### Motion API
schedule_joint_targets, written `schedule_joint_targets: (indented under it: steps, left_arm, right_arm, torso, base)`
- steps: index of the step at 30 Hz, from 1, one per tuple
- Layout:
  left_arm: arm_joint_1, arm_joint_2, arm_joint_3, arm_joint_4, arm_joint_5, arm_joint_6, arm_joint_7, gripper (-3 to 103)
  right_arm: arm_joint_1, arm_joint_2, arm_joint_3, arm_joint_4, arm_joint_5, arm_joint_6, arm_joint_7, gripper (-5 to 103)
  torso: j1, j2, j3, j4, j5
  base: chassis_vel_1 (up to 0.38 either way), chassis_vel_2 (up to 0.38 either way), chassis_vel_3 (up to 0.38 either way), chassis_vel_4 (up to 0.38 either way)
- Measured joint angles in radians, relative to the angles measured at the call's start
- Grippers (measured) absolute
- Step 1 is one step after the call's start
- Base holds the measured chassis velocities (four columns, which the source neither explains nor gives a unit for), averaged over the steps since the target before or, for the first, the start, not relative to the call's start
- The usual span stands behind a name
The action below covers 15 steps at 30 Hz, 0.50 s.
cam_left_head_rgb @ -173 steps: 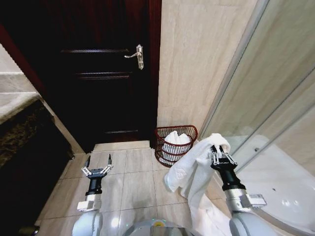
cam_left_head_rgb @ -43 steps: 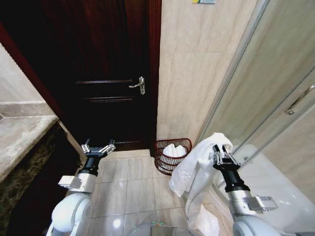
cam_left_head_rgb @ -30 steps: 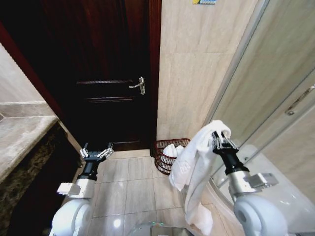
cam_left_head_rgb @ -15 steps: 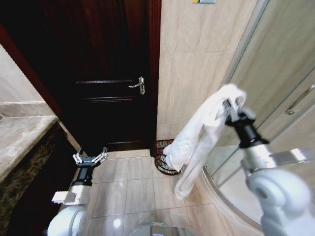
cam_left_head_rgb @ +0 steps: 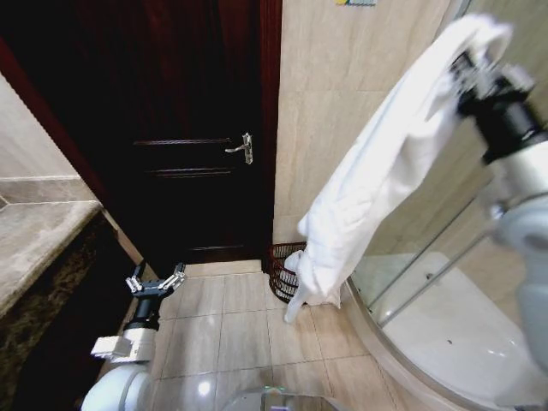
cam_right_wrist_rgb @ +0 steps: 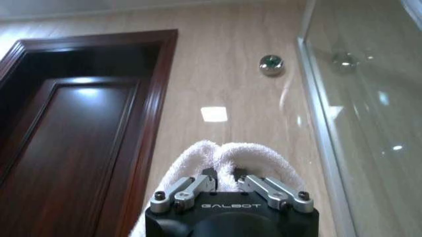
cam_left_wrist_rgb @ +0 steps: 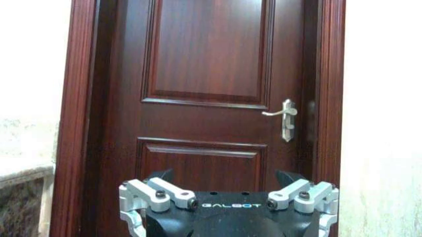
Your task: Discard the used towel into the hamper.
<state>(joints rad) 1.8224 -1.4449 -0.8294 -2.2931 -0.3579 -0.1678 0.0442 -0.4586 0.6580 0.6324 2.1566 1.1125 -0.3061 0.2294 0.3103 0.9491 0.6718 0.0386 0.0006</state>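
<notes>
The towel [cam_left_head_rgb: 385,163] hangs white and long from the right gripper [cam_left_head_rgb: 469,68], which is raised high at the upper right and pinches a fold of it between narrowed fingers; in the right wrist view the cloth [cam_right_wrist_rgb: 228,158] bulges up between the two fingers. Its lower end drapes down in front of the hamper [cam_left_head_rgb: 285,267], which stands on the floor at the foot of the beige wall, far from the robot and just right of the door. The cloth covers most of the basket, so only its left rim and side show; whether the towel's tip touches it cannot be told.

The dark wooden door [cam_left_head_rgb: 188,128] with its metal handle [cam_left_head_rgb: 242,147] is shut to the left of the hamper. On the right a curved glass shower enclosure [cam_left_head_rgb: 445,282] closes that side. A stone counter [cam_left_head_rgb: 38,231] lines the left edge. Between them lies bare tiled floor [cam_left_head_rgb: 231,325].

The left gripper [cam_left_head_rgb: 155,282] sits low on the left over the tiles, fingers spread wide and holding nothing.
</notes>
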Motion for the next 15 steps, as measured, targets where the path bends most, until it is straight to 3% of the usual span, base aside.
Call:
schedule_joint_targets:
  steps: [8,15]
  left_arm:
    - [0.005,-0.007,-0.007,-0.03,-0.008,0.001,-0.007,100]
    - [-0.016,0.005,0.002,-0.035,-0.02,0.018,-0.009,100]
  right_arm:
    - [0.201,-0.059,-0.106,-0.069,0.088,-0.01,0.025,13]
    - [0.43,-0.064,-0.304,-0.165,0.132,0.005,0.062,13]
  torso:
    - [0.0,-0.001,0.0,-0.0001,-0.0005]
    - [0.0,-0.001,-0.001,-0.0002,-0.0002]
  base:
    - [0.0,0.0,0.0,0.0]
    - [0.0,0.0,0.0,0.0]
